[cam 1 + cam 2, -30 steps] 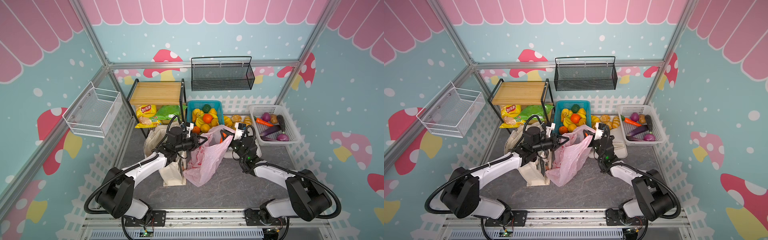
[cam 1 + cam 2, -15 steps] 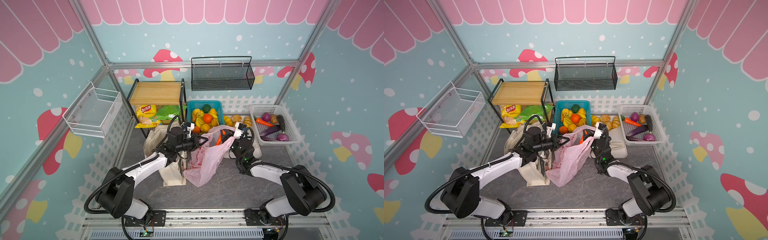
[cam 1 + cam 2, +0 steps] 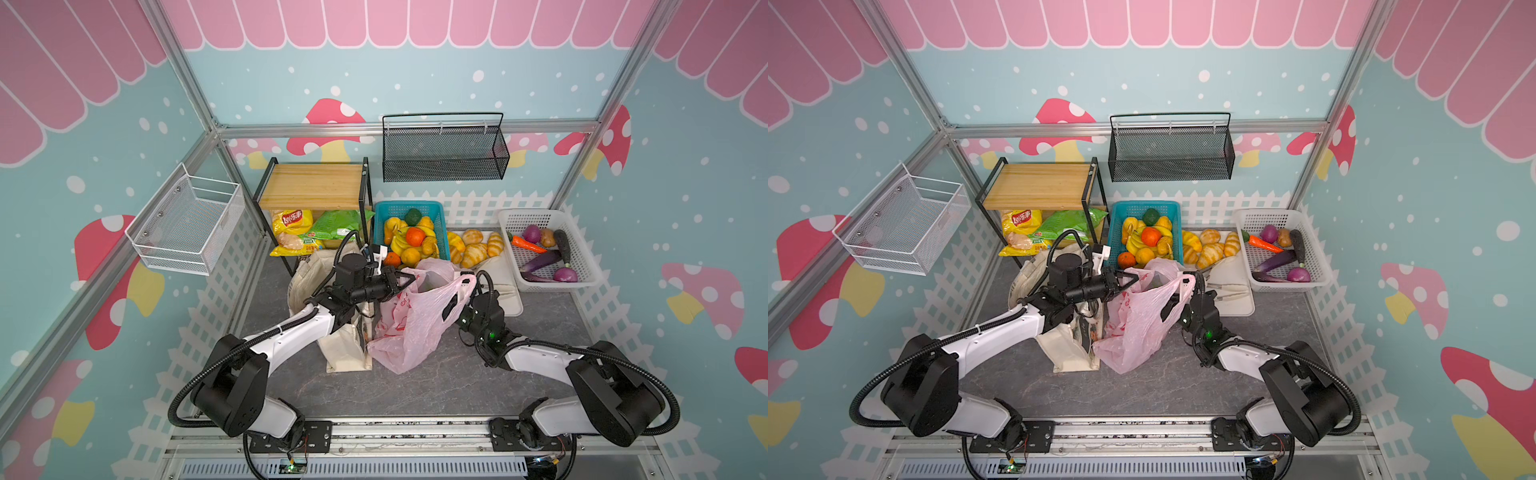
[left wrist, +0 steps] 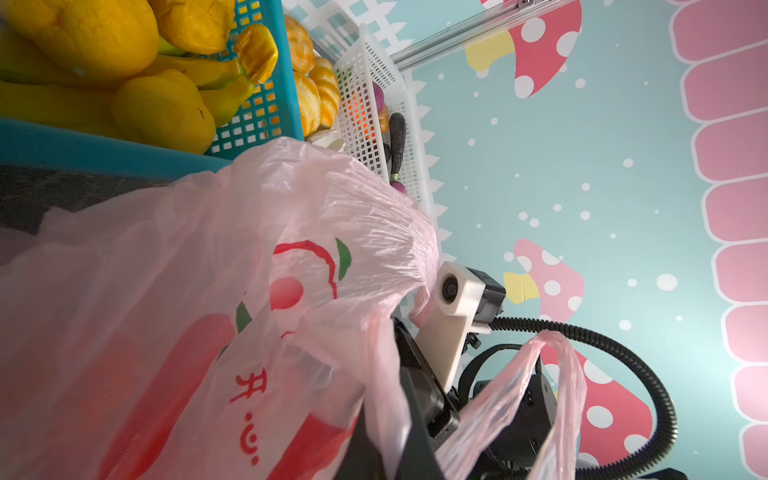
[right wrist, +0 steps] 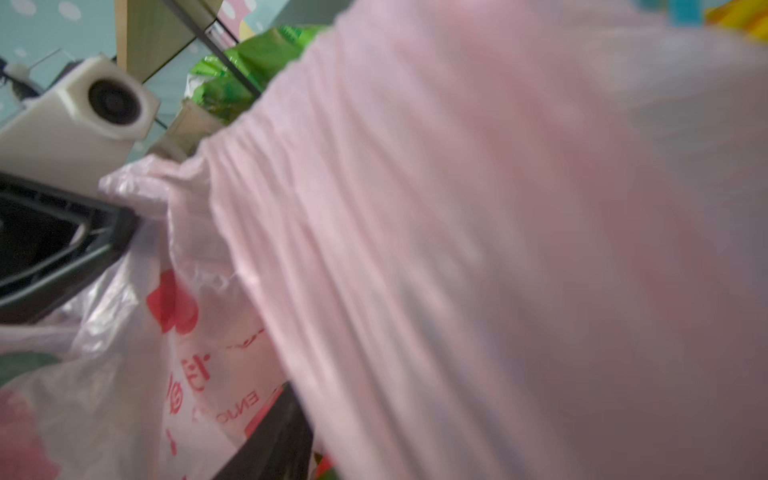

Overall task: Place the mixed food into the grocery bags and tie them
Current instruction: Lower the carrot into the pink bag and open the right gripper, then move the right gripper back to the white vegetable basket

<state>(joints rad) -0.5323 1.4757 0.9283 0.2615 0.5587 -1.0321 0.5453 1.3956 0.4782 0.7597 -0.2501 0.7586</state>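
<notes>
**Item:** thin translucent pink plastic carrier bag with red print point(image 3: 409, 328). It stands slumped on the grey stone-pattern tabletop point(image 3: 436, 386) at the centre of the scene, just near of the turquoise plastic basket of toy fruit point(image 3: 409, 205). Its left flank touches the cream canvas tote point(image 3: 345, 353). The contents cannot be read through the film.

**Mouth:** held open, long axis running left to right, with one gripper at each end.

**Left gripper** point(image 3: 404, 281)**:** jaws closed, pinching bunched plastic at the mouth's left end. The bag hangs to its right and below.

**Right gripper** point(image 3: 457, 296)**:** at the mouth's right end, draped by the right handle loop point(image 4: 552, 340). Its jaws are parted; whether they are still moving cannot be told. The bag lies to its left.

**Judgement:** the step in hand looks like filling the bag. That needs the mouth kept open, and the left gripper is holding its end.
</notes>
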